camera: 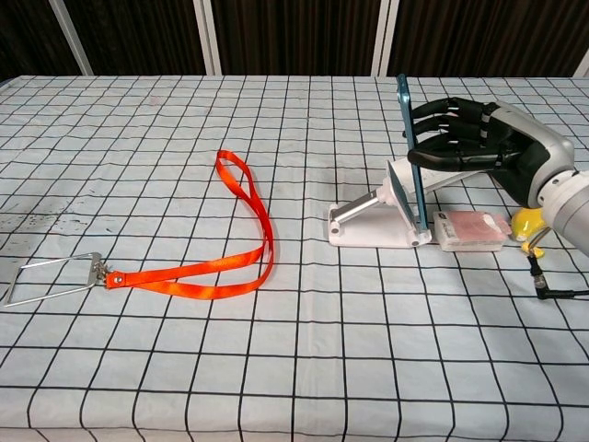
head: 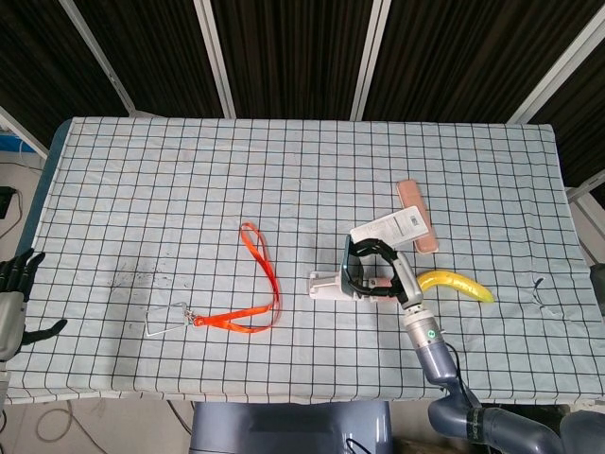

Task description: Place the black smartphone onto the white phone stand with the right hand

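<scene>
At the far left edge of the head view, the left robot hand [head: 17, 293] is hovering above the desk's left edge, its fingers spread and nothing in them, taking no part. On the checked cloth, an orange strap [camera: 247, 241] with a wire clip [camera: 51, 274] at its end is lying well apart from the work, so it is posing no hazard. Further right, the white stand [camera: 379, 219] is sitting with its slanted back plate facing the phone [camera: 410, 157], which the right robot hand [camera: 474, 143] is clamping from the right side, fingers wrapped over the upper half. The phone is standing nearly upright, its bottom edge down at the front lip of the stand and its upper part not yet leaning against the plate, as far as the chest view shows. The main risk, I judge, is in letting go: if the fingers are opening while the phone is this upright, it could be tipping forward off the lip and falling flat on the desk rather than settling back. Pressing leftward too hard could be sliding the light stand along the cloth. Withdrawing fingers could also be catching the phone's edge and dragging it out. Just right of the stand a small pink-filled case [camera: 471, 229], a white packet [head: 392, 228], a pink bar [head: 417, 215] and a banana [head: 458, 284] are crowding the hand's retreat path, so a sweeping exit could be knocking them.
</scene>
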Motion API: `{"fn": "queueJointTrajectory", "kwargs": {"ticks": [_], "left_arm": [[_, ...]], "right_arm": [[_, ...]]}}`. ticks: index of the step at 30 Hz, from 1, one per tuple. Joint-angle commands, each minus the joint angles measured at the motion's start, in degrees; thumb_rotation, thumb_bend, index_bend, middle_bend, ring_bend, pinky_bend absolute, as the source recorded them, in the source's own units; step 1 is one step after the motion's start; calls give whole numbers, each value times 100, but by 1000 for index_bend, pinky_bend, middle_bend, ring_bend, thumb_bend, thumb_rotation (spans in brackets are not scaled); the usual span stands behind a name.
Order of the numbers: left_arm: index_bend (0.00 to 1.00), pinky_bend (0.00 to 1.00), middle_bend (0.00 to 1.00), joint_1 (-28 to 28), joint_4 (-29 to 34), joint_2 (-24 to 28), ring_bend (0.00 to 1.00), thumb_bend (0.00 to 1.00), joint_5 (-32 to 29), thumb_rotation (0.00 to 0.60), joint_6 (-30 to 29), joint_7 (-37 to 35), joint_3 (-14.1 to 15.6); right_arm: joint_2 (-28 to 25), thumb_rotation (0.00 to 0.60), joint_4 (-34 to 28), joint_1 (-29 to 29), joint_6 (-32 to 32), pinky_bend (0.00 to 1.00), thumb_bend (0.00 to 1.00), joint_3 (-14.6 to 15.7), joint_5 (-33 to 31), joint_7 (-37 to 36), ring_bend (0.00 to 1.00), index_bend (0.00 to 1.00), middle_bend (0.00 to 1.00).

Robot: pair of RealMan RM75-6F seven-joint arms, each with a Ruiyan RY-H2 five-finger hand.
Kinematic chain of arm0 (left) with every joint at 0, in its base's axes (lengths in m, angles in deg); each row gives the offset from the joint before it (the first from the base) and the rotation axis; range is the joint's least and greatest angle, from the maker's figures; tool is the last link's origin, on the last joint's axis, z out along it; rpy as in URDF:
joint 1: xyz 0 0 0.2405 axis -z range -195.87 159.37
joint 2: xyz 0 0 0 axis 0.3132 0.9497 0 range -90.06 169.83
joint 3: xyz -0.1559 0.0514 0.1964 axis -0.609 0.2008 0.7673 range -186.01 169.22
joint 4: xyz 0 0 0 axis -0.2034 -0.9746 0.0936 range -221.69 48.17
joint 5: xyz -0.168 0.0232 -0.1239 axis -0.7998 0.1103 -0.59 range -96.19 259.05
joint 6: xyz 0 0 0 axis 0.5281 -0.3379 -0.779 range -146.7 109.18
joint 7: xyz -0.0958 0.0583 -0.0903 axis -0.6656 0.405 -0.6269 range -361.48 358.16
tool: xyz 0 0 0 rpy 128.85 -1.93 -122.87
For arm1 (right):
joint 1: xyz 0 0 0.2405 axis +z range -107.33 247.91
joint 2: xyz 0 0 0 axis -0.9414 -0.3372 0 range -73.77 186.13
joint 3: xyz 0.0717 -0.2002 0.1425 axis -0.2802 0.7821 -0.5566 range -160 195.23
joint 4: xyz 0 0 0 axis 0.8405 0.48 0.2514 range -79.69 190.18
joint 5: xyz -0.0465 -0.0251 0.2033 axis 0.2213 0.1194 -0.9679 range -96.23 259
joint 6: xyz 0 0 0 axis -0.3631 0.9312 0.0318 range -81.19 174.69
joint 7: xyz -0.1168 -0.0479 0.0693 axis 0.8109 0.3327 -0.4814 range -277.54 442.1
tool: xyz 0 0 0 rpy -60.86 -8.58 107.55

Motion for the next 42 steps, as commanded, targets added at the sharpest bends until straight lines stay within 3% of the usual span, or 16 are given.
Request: {"fn": "queueJointTrajectory", "kwargs": {"ticks": [1,42], "left_arm": [[0,0,0,3,2,-3,0,0,-5,600,7,10,2],[0,0,0,8,1,6,0,0,-44,600,40,-33,-2]], "right_arm": [[14,600,43,-13,-1,169,451,12,-4,-25,465,497,497],[255,600,288,-60,-19,169,440,94,6,124,442,497,471]]}}
